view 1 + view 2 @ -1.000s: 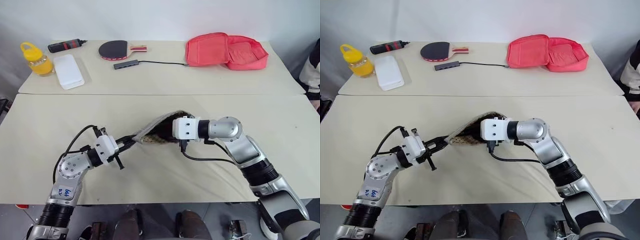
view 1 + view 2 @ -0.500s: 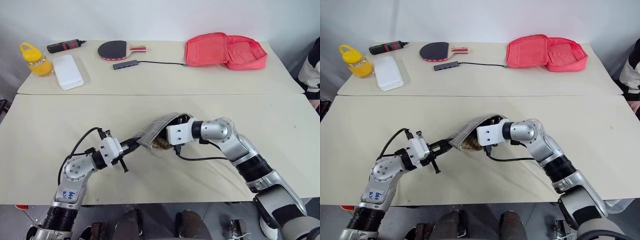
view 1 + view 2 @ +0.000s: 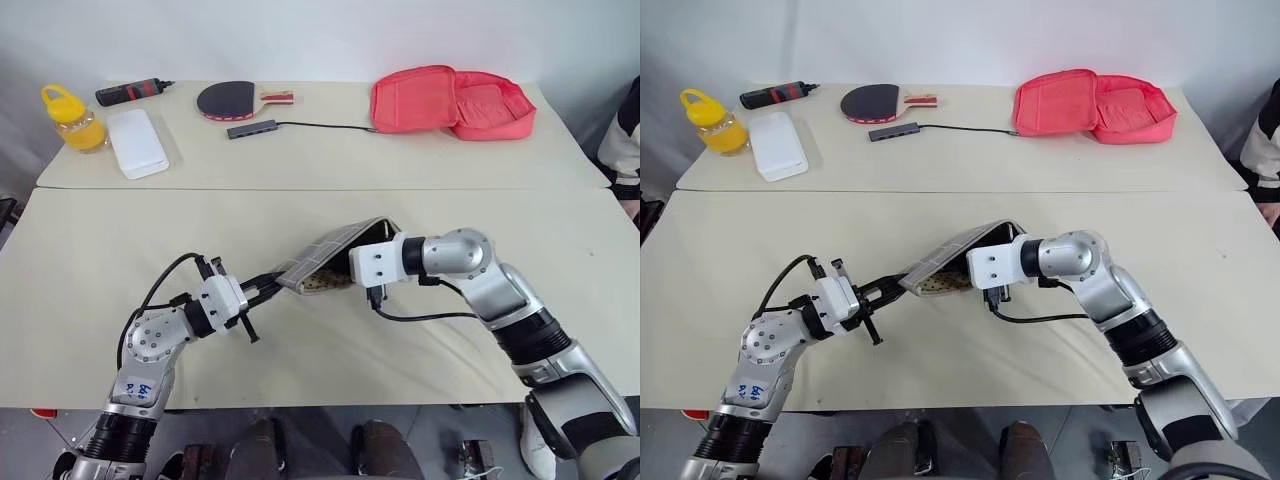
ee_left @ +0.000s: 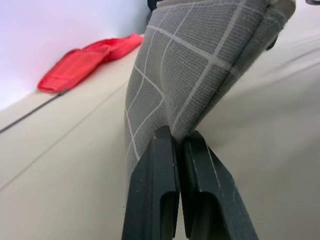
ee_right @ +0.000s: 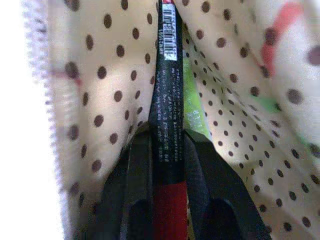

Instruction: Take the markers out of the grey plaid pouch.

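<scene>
L fingers [image 4: 177,150] clamped on pouch [image 3: 325,252] end | R fingers [image 5: 167,145] pinch dark marker [image 5: 167,100] inside

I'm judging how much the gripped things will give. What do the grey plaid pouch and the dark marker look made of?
Grey plaid pouch: soft woven fabric, matte, visible ribbed weave, sagging between the grippers; lining looks like dotted cloth. Dark marker: probably hard plastic, glossy, with a printed barcode label.

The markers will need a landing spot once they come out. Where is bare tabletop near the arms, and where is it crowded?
The near table is bare right of the right gripper, and left of the left gripper holding the grey plaid pouch. The far table is crowded: pink case, paddle, white box.
</scene>
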Robot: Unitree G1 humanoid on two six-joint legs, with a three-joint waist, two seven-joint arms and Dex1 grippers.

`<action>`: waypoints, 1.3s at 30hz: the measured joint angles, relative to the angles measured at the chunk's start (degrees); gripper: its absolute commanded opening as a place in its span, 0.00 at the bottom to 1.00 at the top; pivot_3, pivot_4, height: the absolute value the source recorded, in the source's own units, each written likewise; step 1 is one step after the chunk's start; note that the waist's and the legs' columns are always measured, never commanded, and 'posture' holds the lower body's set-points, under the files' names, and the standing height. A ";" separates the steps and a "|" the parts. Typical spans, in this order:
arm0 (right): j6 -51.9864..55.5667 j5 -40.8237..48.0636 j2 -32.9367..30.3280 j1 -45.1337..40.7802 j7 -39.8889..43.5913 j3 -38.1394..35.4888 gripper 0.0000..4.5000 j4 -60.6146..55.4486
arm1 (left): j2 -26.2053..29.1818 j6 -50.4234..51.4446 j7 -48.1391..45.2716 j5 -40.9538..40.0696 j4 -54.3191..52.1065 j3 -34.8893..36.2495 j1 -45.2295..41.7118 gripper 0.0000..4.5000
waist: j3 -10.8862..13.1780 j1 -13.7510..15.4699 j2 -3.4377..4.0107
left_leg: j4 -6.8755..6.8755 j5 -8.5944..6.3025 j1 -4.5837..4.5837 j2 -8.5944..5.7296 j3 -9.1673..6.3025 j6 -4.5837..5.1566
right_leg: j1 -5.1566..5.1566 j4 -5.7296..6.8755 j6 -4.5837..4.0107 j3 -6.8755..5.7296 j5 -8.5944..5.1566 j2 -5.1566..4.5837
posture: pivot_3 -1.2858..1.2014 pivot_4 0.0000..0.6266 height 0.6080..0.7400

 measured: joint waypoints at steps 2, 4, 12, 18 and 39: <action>2.17 2.67 -0.27 0.17 1.35 -1.43 0.11 -1.39 | 0.06 -0.37 0.20 0.07 0.06 0.57 -0.53 0.00 | 0.00 0.02 0.00 | 0.01 0.00 0.00 0.00 0.00 0.00 | 0.00 0.00 0.00 0.00 0.00 0.00 | 0.52 0.24 1.00; 3.32 5.20 -0.54 0.17 2.33 -3.01 0.11 -3.42 | 0.31 -0.28 0.67 0.79 1.28 1.10 -1.08 0.00 | 0.00 0.00 0.00 | 0.01 0.00 0.01 0.00 0.00 0.00 | 0.00 0.00 0.00 0.00 0.00 0.00 | 0.52 0.24 1.00; 7.15 12.54 -0.52 1.94 4.36 -5.79 0.11 -6.59 | 0.57 -0.23 2.08 3.16 4.15 1.42 -0.72 0.00 | 0.00 0.17 0.00 | 0.00 -0.01 0.00 -0.01 -0.02 0.01 | 0.02 -0.02 0.00 -0.02 0.00 -0.01 | 0.52 0.24 1.00; 10.00 17.40 -1.89 1.32 5.75 -9.03 0.11 -6.70 | 0.57 -1.34 2.75 4.21 4.45 1.81 -0.09 0.00 | 0.00 0.03 0.00 | 0.05 -0.01 0.01 0.00 -0.01 0.02 | 0.02 0.00 0.00 0.00 0.00 -0.01 | 0.52 0.24 1.00; -5.10 -4.17 -10.17 -3.20 -9.89 -7.75 0.11 26.58 | 2.03 -3.13 2.20 2.36 6.54 4.39 1.44 0.00 | 0.08 -0.94 0.13 | -0.04 0.01 0.01 0.01 0.19 0.00 | -0.09 0.02 -0.01 0.08 0.01 -0.02 | 0.52 0.24 1.00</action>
